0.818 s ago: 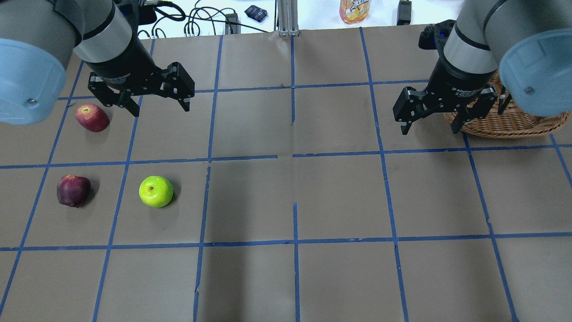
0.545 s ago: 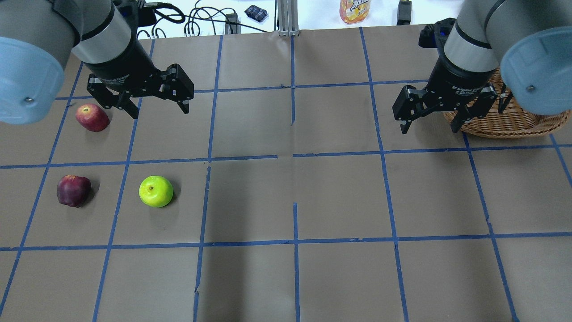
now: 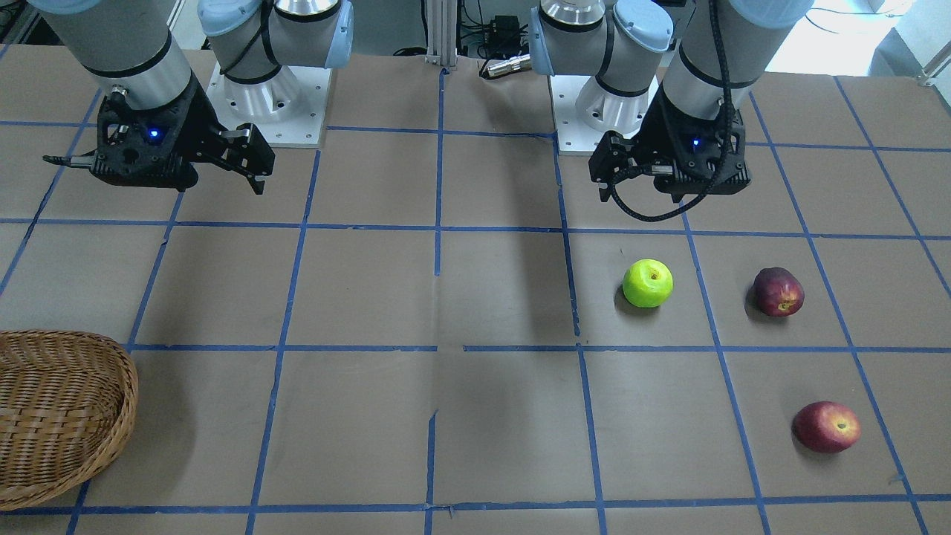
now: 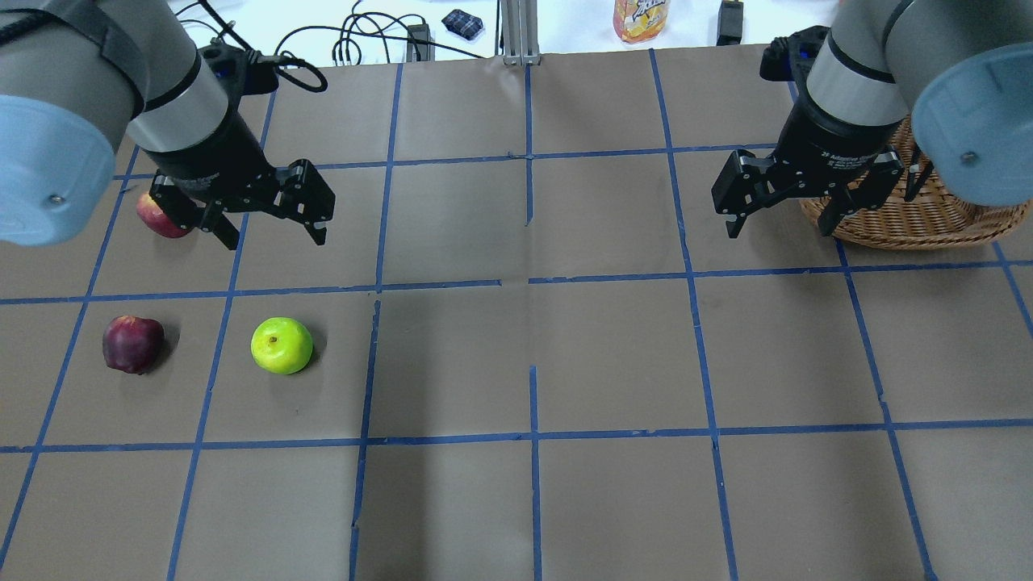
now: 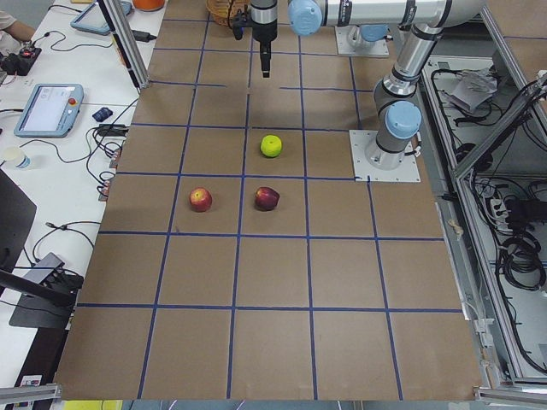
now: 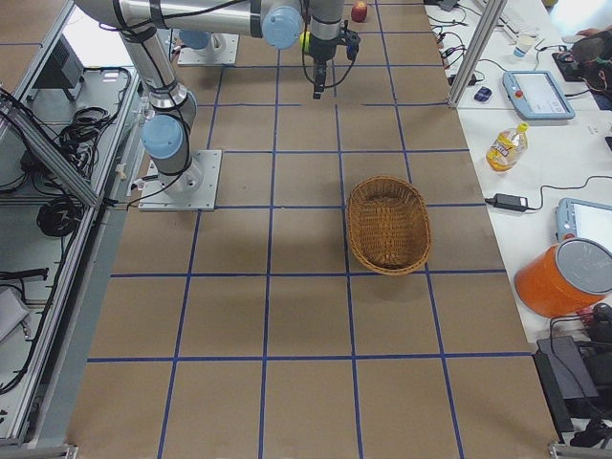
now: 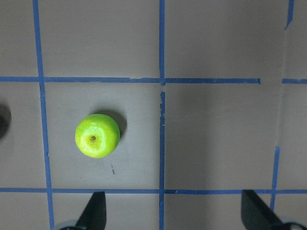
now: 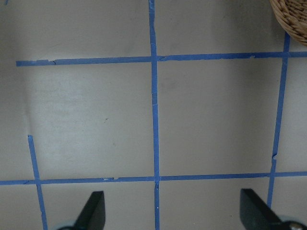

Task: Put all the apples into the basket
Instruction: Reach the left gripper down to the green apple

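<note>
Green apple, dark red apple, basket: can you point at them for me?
Green apple (image 4: 282,345): overhead view, middle of its top.
Dark red apple (image 4: 131,344): overhead view, middle of it.
Basket (image 6: 387,226): right side view, its bare woven bottom.

Red apple (image 4: 157,222) half behind left end effector (image 4: 275,240)

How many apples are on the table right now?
3: green apple and dark maroon apple side by side on the robot's left; red apple beyond them, partly behind the left gripper from overhead. The basket holds none.
</note>
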`<state>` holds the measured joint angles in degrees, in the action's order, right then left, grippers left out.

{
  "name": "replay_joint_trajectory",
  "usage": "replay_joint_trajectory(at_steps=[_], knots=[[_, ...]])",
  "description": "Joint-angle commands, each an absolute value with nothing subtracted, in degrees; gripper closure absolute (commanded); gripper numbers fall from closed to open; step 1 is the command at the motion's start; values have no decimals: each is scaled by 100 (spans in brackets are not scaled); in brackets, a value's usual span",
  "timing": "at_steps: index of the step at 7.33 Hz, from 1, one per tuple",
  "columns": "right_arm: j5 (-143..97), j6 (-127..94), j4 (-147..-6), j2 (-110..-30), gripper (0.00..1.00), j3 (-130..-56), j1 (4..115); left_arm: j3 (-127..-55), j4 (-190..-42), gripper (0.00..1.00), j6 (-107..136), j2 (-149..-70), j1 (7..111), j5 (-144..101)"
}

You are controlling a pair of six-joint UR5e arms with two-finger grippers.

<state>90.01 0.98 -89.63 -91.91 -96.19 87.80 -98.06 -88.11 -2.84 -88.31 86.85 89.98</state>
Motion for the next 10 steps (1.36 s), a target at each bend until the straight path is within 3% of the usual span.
replay_joint_trajectory(at_steps=[1,3,4,10], knots=[[9018,105,-8956,-9124,0,-9677,8789,-10928,-7942,0,-1112,-8868,7905,8991],[8947,97,-8956,-9132,0,-9607,8798,-12175,-5970,0,-1554,-9227,7744,9114],[8956,97,-8965,-9158,0,-9606,8798,-12347,-5550,0,-1582,-9429,7734,9123],[8973,105,-9009,-9132,0,-9676,8798,-12366,-5178,0,-1556,-10054,7726,9554]])
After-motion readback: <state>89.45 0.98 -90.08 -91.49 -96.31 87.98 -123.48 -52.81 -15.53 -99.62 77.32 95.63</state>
